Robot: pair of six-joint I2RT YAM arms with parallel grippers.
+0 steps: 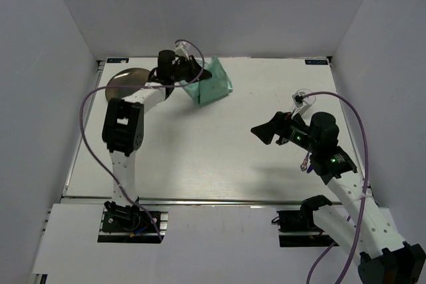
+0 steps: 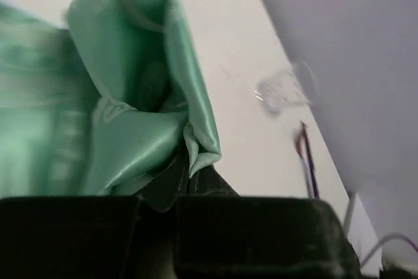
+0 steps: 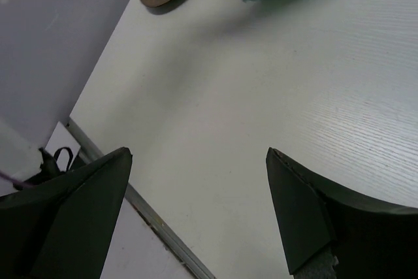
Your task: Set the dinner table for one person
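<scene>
A round brownish plate (image 1: pixel 123 83) lies at the far left corner of the flat white matte rectangular bench (image 1: pixel 219 164). Just right of it, near the far edge, the left hand (image 1: pixel 192 73) is closed tight on a fold of the shiny mint-green cloth mat (image 1: pixel 213 86), which stands tented rather than flat. Further right, the right hand (image 1: pixel 265 131) hovers over bare bench with its jaws wide and nothing between them. Beyond it, near the right edge, sits a small clear glass item (image 1: pixel 303 98), too faint to name more closely.

The left hand seems to hold only a thin pinch of slippery fabric. A quick pull could let the cloth slide free, or it could bunch and land creased instead of spreading. The left arm reaches across the plate, so a low pull toward the near edge could knock it. The right arm's purple cable (image 1: pixel 346 108) loops past the glass item and might tip it.

Count: one bench, one plate, one cloth mat, one glass item, two hands.
</scene>
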